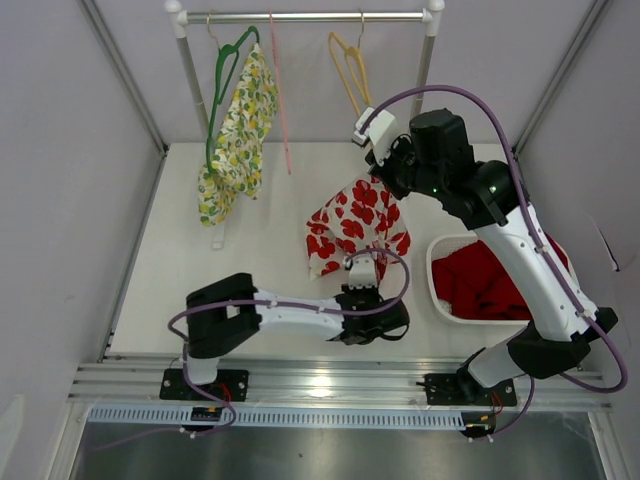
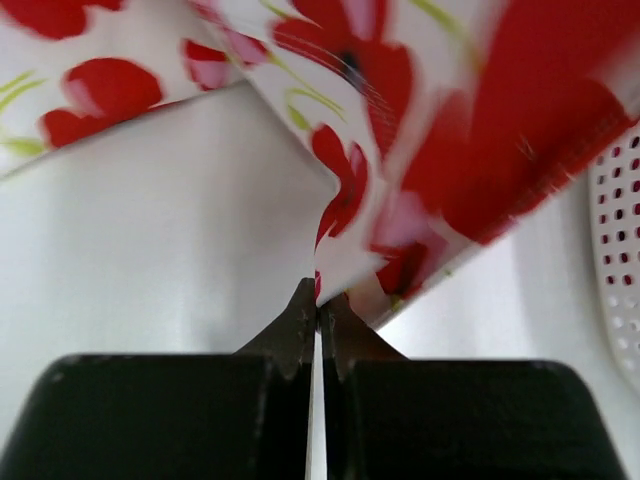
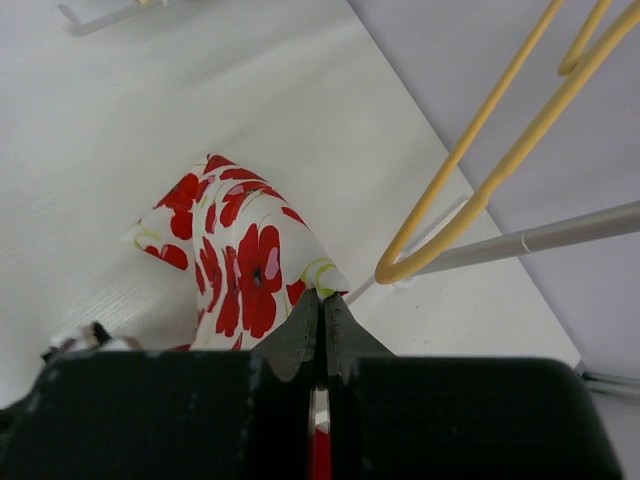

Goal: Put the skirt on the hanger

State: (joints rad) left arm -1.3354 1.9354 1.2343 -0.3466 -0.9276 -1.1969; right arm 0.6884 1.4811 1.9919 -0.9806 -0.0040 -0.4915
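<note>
The skirt [image 1: 352, 228] is white with red poppies and hangs stretched between both grippers above the table. My right gripper [image 1: 385, 168] is shut on its upper edge, seen in the right wrist view [image 3: 322, 297] pinching a fold of the skirt [image 3: 235, 270]. My left gripper [image 1: 362, 268] is shut on its lower corner, seen in the left wrist view [image 2: 318, 296] with the skirt [image 2: 420, 130] above it. The yellow hanger [image 1: 350, 62] hangs empty on the rail, just above and left of my right gripper; its lower curve [image 3: 470, 190] shows close by in the right wrist view.
A green hanger [image 1: 222, 75] holds a lemon-print garment [image 1: 238, 130] at the rail's left. A thin pink hanger [image 1: 281, 95] hangs mid-rail. A white basket [image 1: 436, 255] with red cloth [image 1: 490, 282] stands at right, its rim [image 2: 620, 250] in the left wrist view.
</note>
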